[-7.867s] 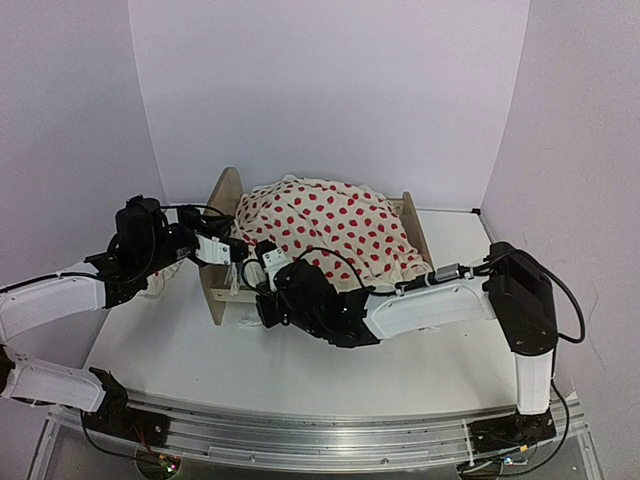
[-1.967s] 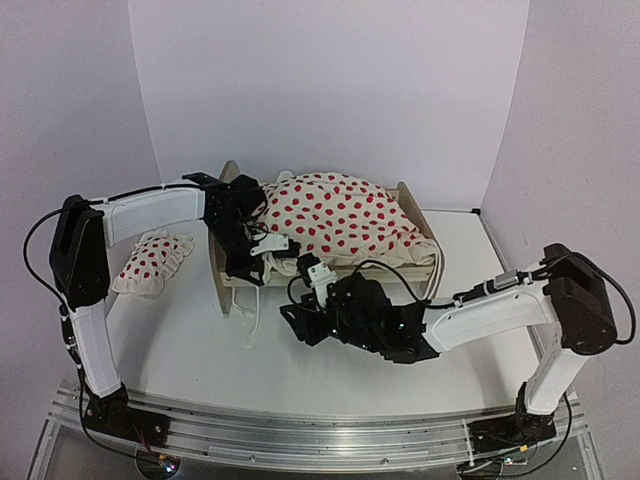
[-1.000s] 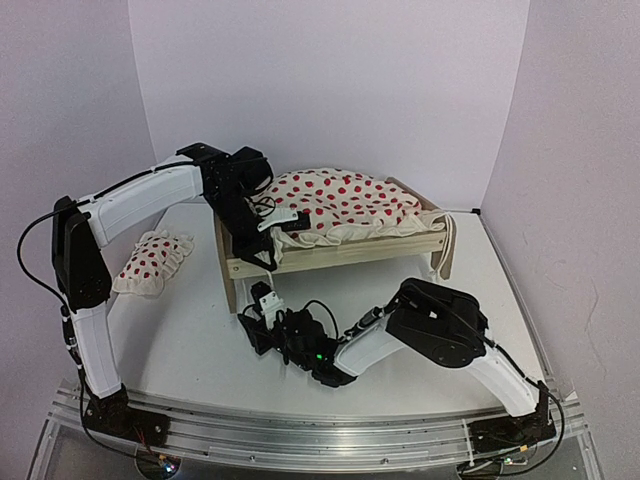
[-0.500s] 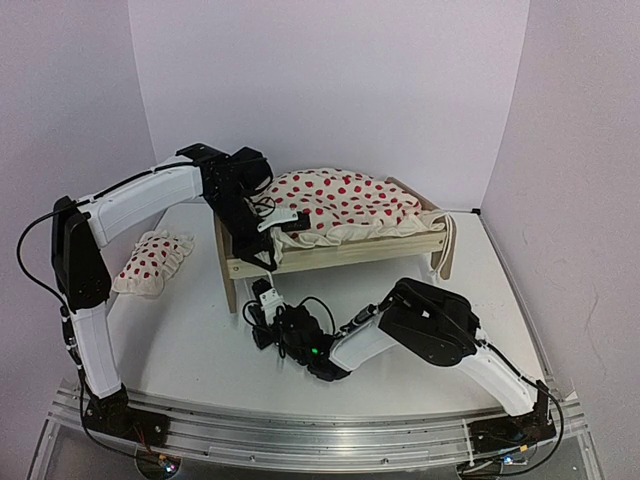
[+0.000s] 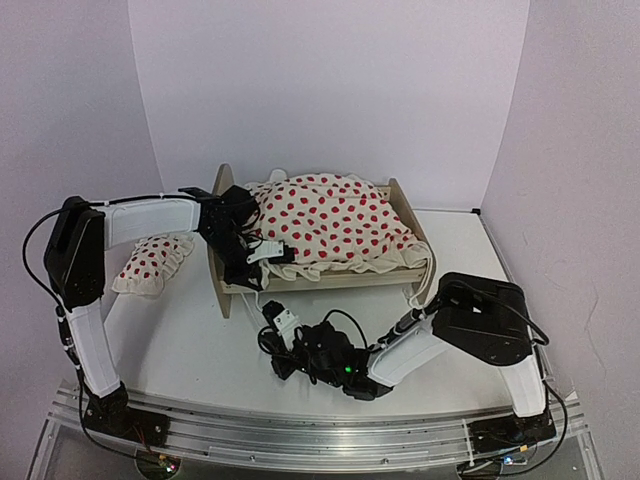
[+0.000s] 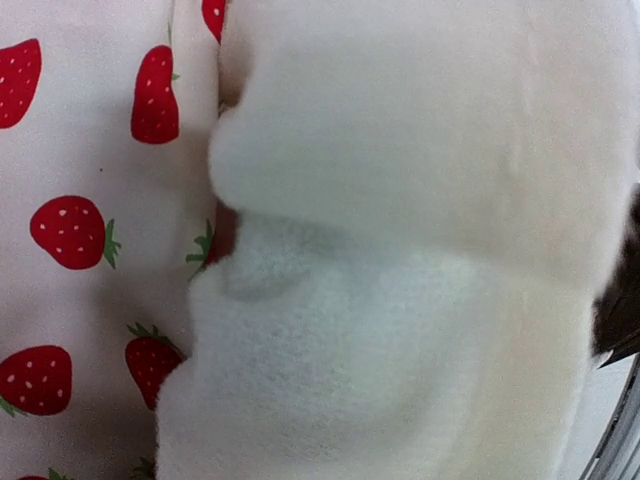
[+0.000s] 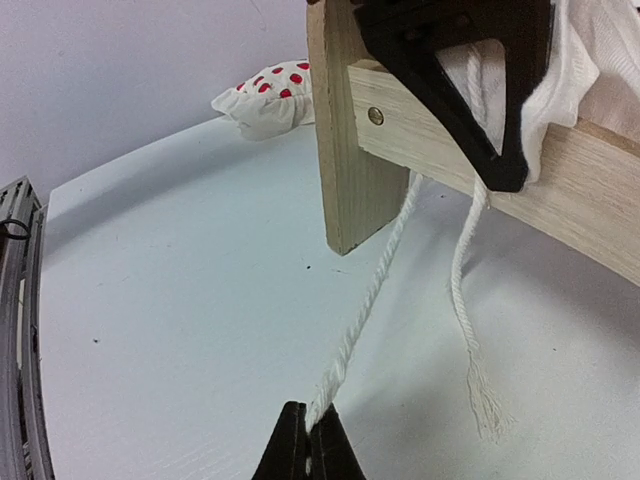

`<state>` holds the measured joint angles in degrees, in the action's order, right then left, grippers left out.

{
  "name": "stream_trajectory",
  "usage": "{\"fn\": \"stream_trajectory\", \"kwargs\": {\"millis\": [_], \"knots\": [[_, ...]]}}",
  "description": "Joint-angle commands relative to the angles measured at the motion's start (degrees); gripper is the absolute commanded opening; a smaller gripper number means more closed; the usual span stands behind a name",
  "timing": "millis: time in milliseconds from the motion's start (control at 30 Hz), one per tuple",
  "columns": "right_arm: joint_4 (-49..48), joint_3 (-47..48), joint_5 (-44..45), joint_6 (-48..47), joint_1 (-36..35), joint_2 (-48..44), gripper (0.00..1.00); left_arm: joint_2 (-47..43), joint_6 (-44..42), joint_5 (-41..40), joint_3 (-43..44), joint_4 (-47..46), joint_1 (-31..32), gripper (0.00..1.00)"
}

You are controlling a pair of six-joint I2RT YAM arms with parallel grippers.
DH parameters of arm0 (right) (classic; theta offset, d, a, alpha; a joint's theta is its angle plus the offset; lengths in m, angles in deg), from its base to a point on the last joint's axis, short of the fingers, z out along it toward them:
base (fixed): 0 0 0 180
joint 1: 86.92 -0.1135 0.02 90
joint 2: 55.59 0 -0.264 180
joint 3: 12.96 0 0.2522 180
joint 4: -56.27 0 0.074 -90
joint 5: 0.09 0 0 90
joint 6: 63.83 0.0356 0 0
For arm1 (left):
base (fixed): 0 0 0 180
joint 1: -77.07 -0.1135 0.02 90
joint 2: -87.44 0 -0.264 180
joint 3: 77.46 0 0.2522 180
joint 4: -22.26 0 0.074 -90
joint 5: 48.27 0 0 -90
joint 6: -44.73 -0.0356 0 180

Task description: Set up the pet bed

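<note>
right gripper (image 7: 308,442) pinches a white cord (image 7: 368,290) from the pet bed (image 7: 345,150); cannot tell for left gripper (image 5: 258,262)

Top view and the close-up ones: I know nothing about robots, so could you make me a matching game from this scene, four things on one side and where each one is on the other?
Things:
1. pillow
2. blanket
3. cord
4. left tool

Places:
A. pinched in the right tool
B. at the near rail of the bed, by its taller end board
C. lying on the table, beside the bed
D. heaped on top of the bed

Pairs: 1-C, 2-D, 3-A, 4-B.
</note>
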<state>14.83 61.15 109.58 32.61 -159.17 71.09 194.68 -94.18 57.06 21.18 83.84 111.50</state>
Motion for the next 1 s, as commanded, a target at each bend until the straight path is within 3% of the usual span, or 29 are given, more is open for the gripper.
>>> {"fn": "stream_trajectory", "kwargs": {"millis": [0,100,367,467,733,833,900,967], "knots": [[5.9,1.9,-5.1,4.3,-0.2,-1.0,0.00,-5.1,-2.9,-1.6,-2.2,-15.2,-2.0,0.00],[7.4,3.6,-5.1,7.4,-0.1,-1.0,0.00,-5.4,-4.2,-0.1,-3.0,-13.1,-2.2,0.06],[12.8,6.3,-10.3,15.6,1.0,-3.2,0.00,-13.4,-7.9,12.0,-3.2,-5.1,-2.9,0.76],[17.0,7.4,-11.6,17.5,1.6,-4.1,0.00,-16.6,-8.8,16.6,-4.1,-3.0,-2.9,0.89],[23.3,7.7,-20.1,20.2,2.8,-7.8,0.00,-28.7,-10.8,27.7,-13.0,-2.1,-4.1,0.91],[24.1,7.1,-22.4,20.8,2.9,-9.0,0.00,-34.2,-16.5,27.5,-21.9,-3.0,-4.1,0.77],[25.2,6.4,-21.7,21.8,3.1,-10.0,0.00,-37.6,-14.5,24.1,-29.6,-8.6,-4.1,0.63],[27.6,6.2,-20.2,22.8,3.5,-11.2,0.00,-40.2,-12.1,21.5,-36.1,-14.9,-4.1,0.57]]}}
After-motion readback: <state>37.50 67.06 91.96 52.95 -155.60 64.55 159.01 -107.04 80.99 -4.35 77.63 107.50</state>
